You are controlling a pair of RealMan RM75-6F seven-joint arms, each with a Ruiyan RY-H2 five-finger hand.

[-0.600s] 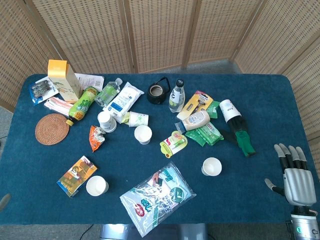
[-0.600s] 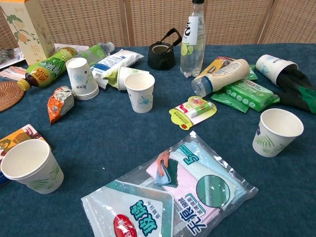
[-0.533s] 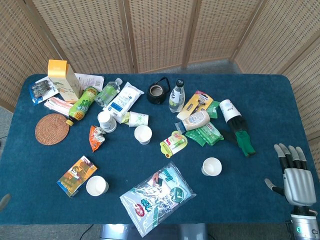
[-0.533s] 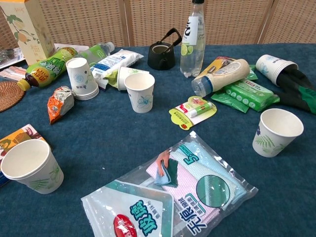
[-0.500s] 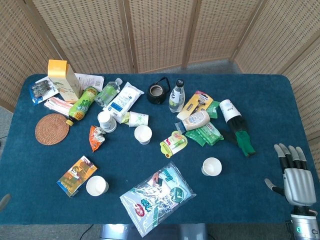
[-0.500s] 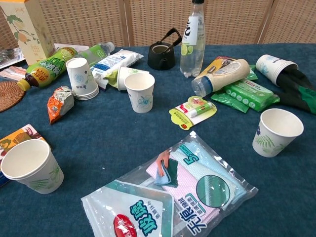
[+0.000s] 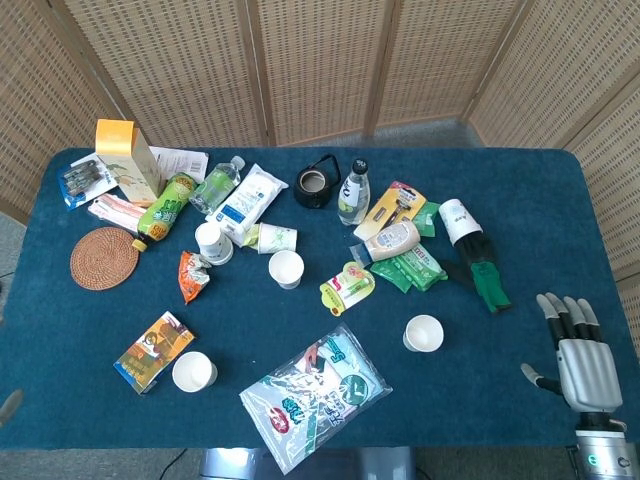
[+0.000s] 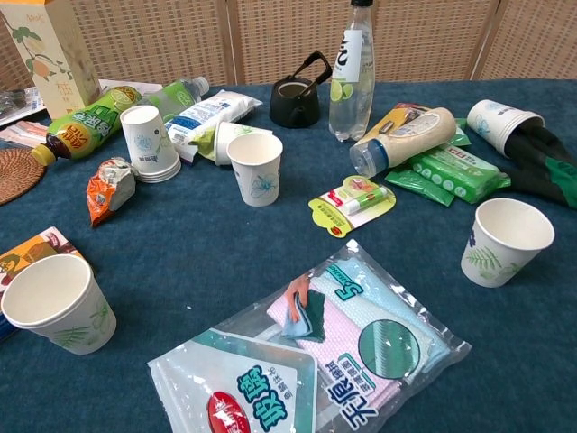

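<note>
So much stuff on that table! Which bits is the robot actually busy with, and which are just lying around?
In hand:
right hand, fingers spread, holding nothing
paper cup, upright, farther from it than the gloves
green-and-black gloves, close by

Lying about:
cleaning-cloth pack
lip balm card
woven coaster
black teapot

Six paper cups (image 7: 423, 333), four bottles (image 7: 353, 192), one coaster (image 7: 104, 257).

The table (image 7: 560, 200) is covered in deep blue cloth. At five o'clock the right robot hand (image 7: 580, 360) is silver-grey with partly black fingers. The paper cup (image 7: 423, 333) nearest it is white with a green leaf print. The gloves (image 7: 485, 275) at three o'clock are black and green.
</note>
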